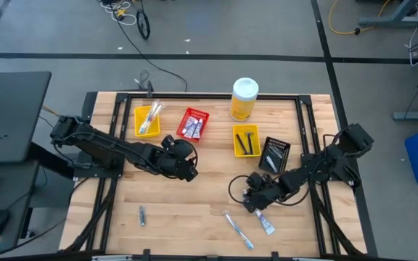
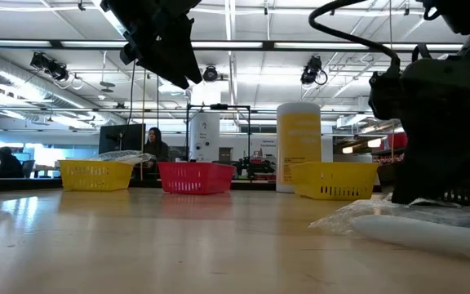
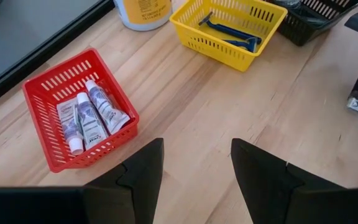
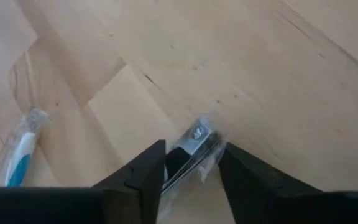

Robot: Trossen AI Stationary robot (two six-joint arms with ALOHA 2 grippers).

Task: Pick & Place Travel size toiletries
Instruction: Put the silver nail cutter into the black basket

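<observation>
My right gripper (image 1: 253,201) is low over the table's near right part, closing on a small dark-and-silver item in a clear wrapper (image 4: 193,147). A wrapped blue-and-white toothbrush (image 1: 236,228) (image 4: 18,155) and another wrapped item (image 1: 265,222) lie flat on the table close by. A further small item (image 1: 142,215) lies near the table's near left. My left gripper (image 1: 184,164) (image 3: 197,168) hangs open above the table's middle, holding nothing. The red bin (image 3: 79,118) holds toothpaste tubes (image 3: 89,118). My right gripper is closing on the wrapped item between its two fingers, which lie across its near end (image 4: 182,163). The far end (image 4: 199,132) sticks out past the fingertips (image 4: 151,163). The fingers slant down toward the table. Whether the item is clear of the table, I cannot tell.
Along the far side stand a yellow bin (image 1: 148,119) with toothbrushes, the red bin (image 1: 193,123), a yellow bottle with a white cap (image 1: 243,98), a yellow bin (image 1: 246,140) with blue razors and a black bin (image 1: 274,154). Bare wood lies between the two grippers.
</observation>
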